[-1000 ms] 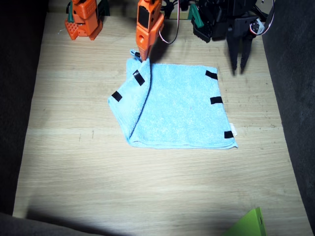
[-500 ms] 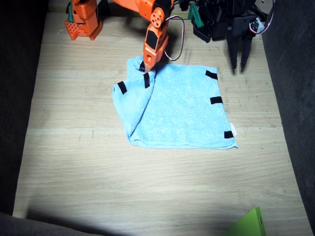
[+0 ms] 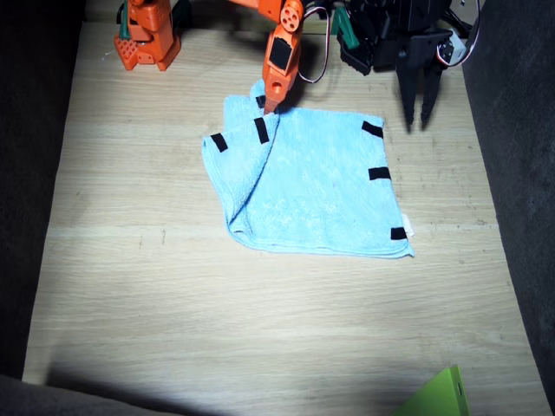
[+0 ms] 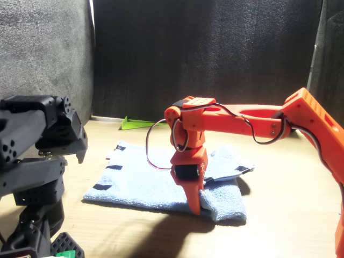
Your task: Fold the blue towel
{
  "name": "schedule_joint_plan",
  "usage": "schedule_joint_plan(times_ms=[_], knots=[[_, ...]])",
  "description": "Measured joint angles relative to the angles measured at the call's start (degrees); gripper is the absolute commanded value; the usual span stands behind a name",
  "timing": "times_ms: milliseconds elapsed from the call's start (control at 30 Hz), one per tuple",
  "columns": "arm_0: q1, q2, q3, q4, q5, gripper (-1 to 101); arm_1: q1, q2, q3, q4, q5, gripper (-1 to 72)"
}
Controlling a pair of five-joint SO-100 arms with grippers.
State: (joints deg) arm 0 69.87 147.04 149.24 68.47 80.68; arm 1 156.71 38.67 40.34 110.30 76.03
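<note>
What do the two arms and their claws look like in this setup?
The right arm is bright orange plastic with boxy links, a round perforated joint, a black servo block and a looping white cable; its claw tapers to a point. The left arm is all black, with red-white wiring, a green part near its base, and a claw with two long prongs.

Blue towel (image 3: 316,191): light cyan terry cloth, lying mostly flat on the wooden surface (image 3: 260,329). One side edge is lifted and folded partway over the rest, forming a raised ridge. Short black tape strips mark two opposite edges; a small white tag sits at one corner.
</note>
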Motion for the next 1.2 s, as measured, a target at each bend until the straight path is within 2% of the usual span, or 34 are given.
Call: schedule_joint_plan(times_ms=[367,867,1033,1200], knots=[[-1.05,-6.33,-1.32,-1.58,0.00,18,2.02,1.23,2.11,0.00,-1.05,25.5],[-1.05,-10.81,-2.46,-2.11,0.00,21,3.52,18.37,2.55,0.53,-2.64,25.6],[-0.88,-10.28,-2.55,-2.11,0.00,22,-2.02,21.97,2.02,0.18,-2.46,25.1],[-1.93,-8.09,-2.55,-2.11,-1.67,26,-16.00,26.02,2.29,0.79,0.00,23.2]])
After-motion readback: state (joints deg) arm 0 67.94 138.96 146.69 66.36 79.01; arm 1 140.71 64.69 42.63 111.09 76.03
